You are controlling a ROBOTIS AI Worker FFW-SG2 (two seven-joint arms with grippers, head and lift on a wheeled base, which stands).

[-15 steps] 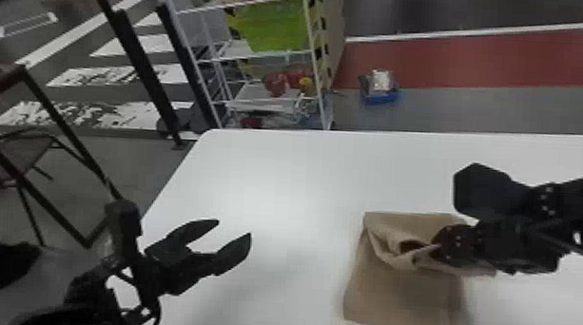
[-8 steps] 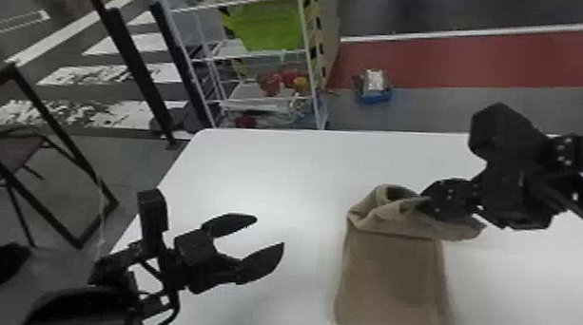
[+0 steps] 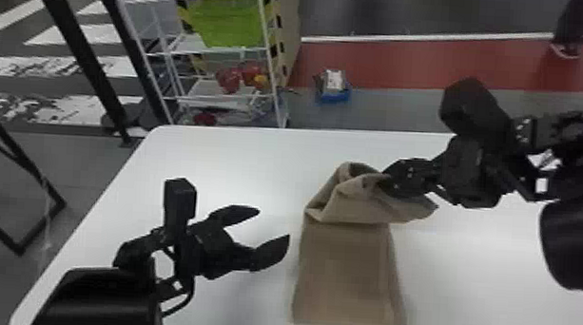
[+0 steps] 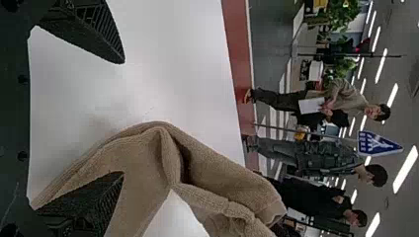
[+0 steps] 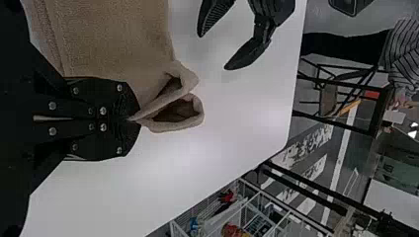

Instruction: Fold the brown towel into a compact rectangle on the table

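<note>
The brown towel point(image 3: 346, 272) lies on the white table with its lower part flat; its far end is lifted and bunched. My right gripper point(image 3: 389, 179) holds that far end from the right side. In the right wrist view, my right gripper point(image 5: 133, 118) is closed on the towel point(image 5: 113, 39), whose edge forms two open loops beyond the fingertips. My left gripper point(image 3: 275, 224) stands open above the table, left of the towel, with nothing between its fingers. In the left wrist view, my left gripper point(image 4: 123, 118) has its fingers wide apart, with the towel point(image 4: 222, 173) beyond them.
The white table point(image 3: 219, 156) has free room on both sides of the towel. Past its far edge stand a wire shelf point(image 3: 215, 51) with a green bin point(image 3: 226, 23) and, on the floor, a small blue container point(image 3: 332, 93). A dark frame point(image 3: 17, 197) stands left of the table.
My right gripper has moved away toward the table's far side and up, pulling the towel's far end along. My left gripper has moved rightward, closer to the towel, staying open.
</note>
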